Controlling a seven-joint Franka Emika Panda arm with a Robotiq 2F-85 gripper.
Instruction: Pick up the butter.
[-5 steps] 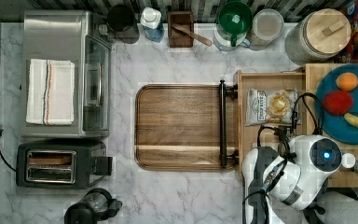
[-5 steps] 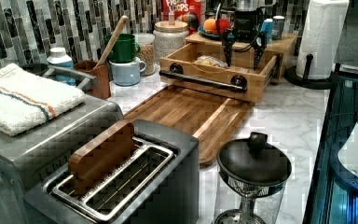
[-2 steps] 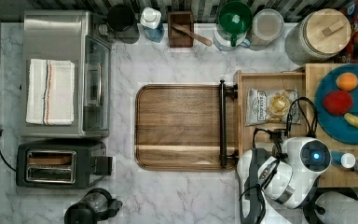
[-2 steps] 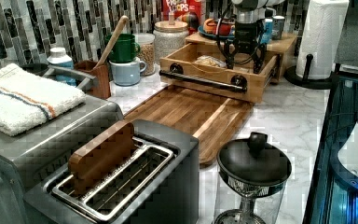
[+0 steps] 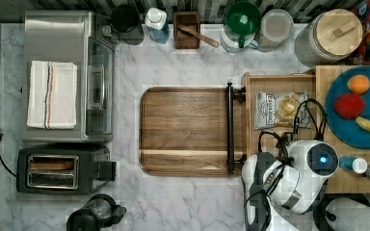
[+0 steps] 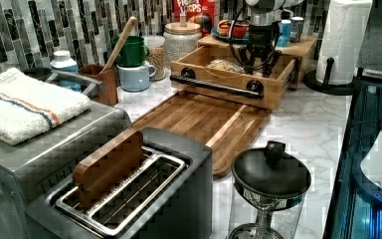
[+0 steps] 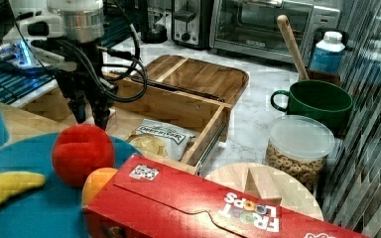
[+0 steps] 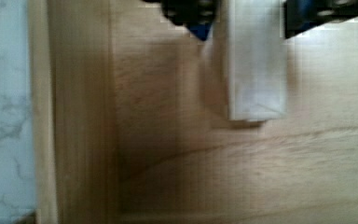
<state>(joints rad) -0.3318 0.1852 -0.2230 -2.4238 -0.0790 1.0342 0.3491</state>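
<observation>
Butter (image 8: 256,70) between end effector (image 8: 251,14) fingers, far end cut off.

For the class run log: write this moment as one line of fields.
stage: descent to grasp | gripper: open, fingers astride butter | butter: lying on drawer floor | chip bag: untouched

Pale cream-white slim butter stick (image 8: 256,70): matt paper-like wrapper, folded end. Light wooden open tray (image 8: 177,163): smooth, visible grain. White marble-patterned counter (image 5: 192,62): glossy. Grey-white chip bag (image 5: 280,109): shiny, crinkled film.
</observation>
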